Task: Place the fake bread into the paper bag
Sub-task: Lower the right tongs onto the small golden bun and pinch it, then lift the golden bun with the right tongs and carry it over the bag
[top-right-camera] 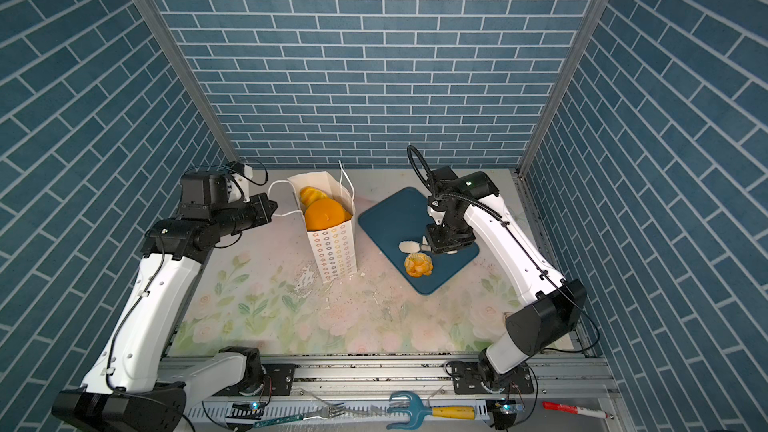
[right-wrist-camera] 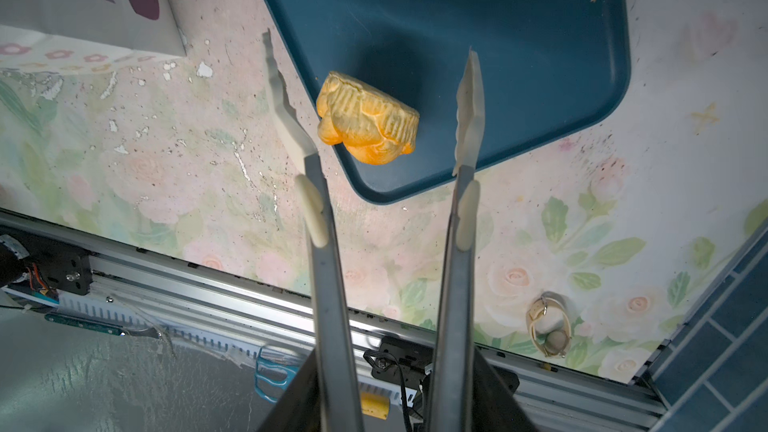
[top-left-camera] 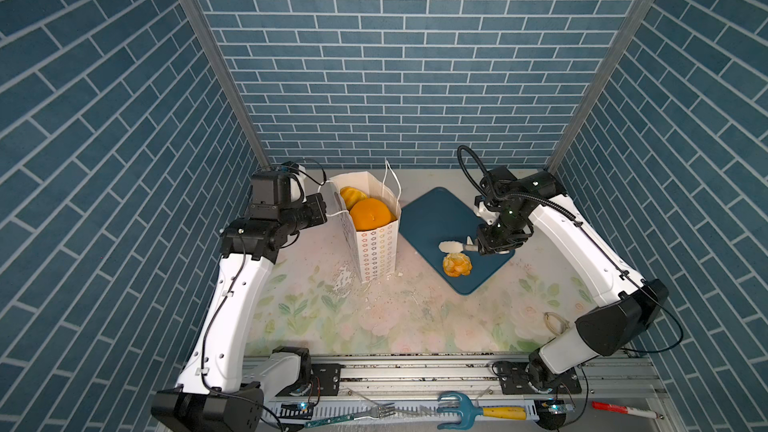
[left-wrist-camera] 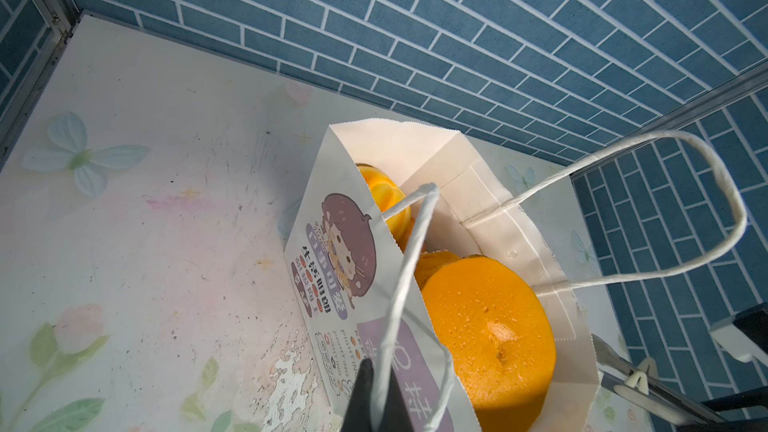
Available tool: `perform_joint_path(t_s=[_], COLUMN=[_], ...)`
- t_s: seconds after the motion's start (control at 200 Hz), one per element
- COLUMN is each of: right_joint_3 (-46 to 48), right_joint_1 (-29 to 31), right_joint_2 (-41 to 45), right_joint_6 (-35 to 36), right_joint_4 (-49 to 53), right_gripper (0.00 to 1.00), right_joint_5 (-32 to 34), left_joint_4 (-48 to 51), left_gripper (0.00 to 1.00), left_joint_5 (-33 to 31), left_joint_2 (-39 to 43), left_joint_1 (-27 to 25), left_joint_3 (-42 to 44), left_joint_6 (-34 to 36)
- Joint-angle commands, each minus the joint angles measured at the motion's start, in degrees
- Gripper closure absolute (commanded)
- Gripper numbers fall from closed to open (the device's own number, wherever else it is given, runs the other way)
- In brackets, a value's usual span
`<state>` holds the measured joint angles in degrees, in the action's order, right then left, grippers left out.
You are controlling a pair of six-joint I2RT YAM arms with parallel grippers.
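The white paper bag (top-left-camera: 374,251) (top-right-camera: 332,251) (left-wrist-camera: 332,243) stands upright at the back left of the table. Inside it lie a thick round cake (top-left-camera: 371,213) (left-wrist-camera: 486,326) and a ridged loaf (top-left-camera: 352,195) (left-wrist-camera: 384,195) of fake bread. My left gripper (top-left-camera: 321,206) (left-wrist-camera: 374,371) is shut on the bag's near cord handle (left-wrist-camera: 399,292), holding it to the left of the bag. A knotted bun (top-left-camera: 457,264) (right-wrist-camera: 365,122) lies on the blue tray (top-left-camera: 432,218) (right-wrist-camera: 457,14). My right gripper (top-left-camera: 461,247) (right-wrist-camera: 369,45), with long tong fingers, hangs open above the bun without touching it.
A small watch-like band (top-left-camera: 555,322) (right-wrist-camera: 548,326) lies at the table's front right. On the front rail rest a metal fork (top-left-camera: 374,411), a blue hand rake (top-left-camera: 457,407) and a red marker (top-left-camera: 619,409). Brick-pattern walls close in three sides.
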<state>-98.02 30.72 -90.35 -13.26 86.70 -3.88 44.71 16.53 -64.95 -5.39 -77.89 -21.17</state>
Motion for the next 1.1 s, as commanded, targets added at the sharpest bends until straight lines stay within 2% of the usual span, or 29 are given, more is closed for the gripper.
perform_joint_path(t_s=[0.0, 0.245, 0.5, 0.9, 1.095], right_joint_3=[1.2, 4.0, 2.9, -9.7, -18.1], right_joint_1=[0.6, 1.1, 1.3, 1.3, 1.5], right_joint_2=[-0.9, -2.5, -2.3, -0.7, 1.6], right_joint_6=[-2.2, -2.6, -2.6, -2.8, -1.5], right_joint_4=[2.0, 1.5, 1.4, 4.7, -0.1], right_gripper=[0.5, 0.54, 0.65, 0.71, 0.72], right_joint_5=[-0.8, -2.8, -2.6, 5.1, 8.9], left_joint_4=[0.5, 0.3, 0.4, 0.4, 0.3], left_gripper=[1.0, 1.0, 1.0, 1.0, 1.0], left_joint_5=[-0.2, 0.0, 0.1, 0.2, 0.2], left_joint_2=[-0.2, -0.2, -0.4, -0.3, -0.1], left_joint_1=[-0.3, -0.3, -0.3, -0.3, -0.3], left_joint_3=[-0.4, -0.2, -0.2, 0.2, 0.4], left_joint_6=[0.3, 0.3, 0.4, 0.3, 0.3])
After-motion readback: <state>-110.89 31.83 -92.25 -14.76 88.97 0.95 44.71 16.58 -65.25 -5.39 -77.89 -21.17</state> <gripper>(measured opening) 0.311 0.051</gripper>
